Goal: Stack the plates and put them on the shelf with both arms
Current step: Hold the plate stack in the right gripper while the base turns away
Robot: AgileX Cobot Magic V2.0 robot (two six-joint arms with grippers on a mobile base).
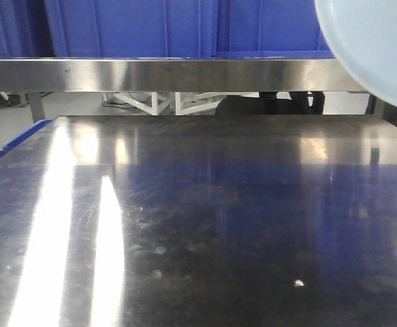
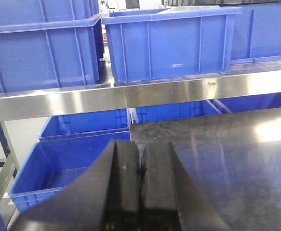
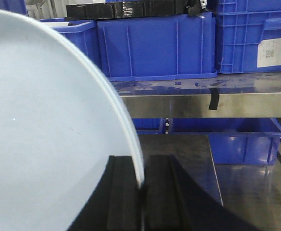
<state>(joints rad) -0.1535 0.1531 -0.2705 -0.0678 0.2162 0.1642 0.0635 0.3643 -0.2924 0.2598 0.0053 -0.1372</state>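
My right gripper [image 3: 141, 188] is shut on the rim of a white plate [image 3: 44, 134], which stands on edge and fills the left of the right wrist view. The same plate [image 1: 378, 48] shows at the top right of the front view, raised above the steel tabletop [image 1: 205, 218]. I cannot tell if a second plate lies against it. My left gripper [image 2: 140, 168] is shut and empty, above the tabletop's left edge. The shelf front rail [image 1: 157, 75] runs across behind the table and also shows in the left wrist view [image 2: 130, 96] and the right wrist view [image 3: 203, 103].
Blue plastic crates [image 2: 169, 41] stand on the shelf tier, more crates [image 2: 68, 163] sit on lower tiers left of the table. A stack of blue crates [image 3: 253, 33] with a label stands at the right. A small white speck [image 1: 298, 283] lies on the tabletop.
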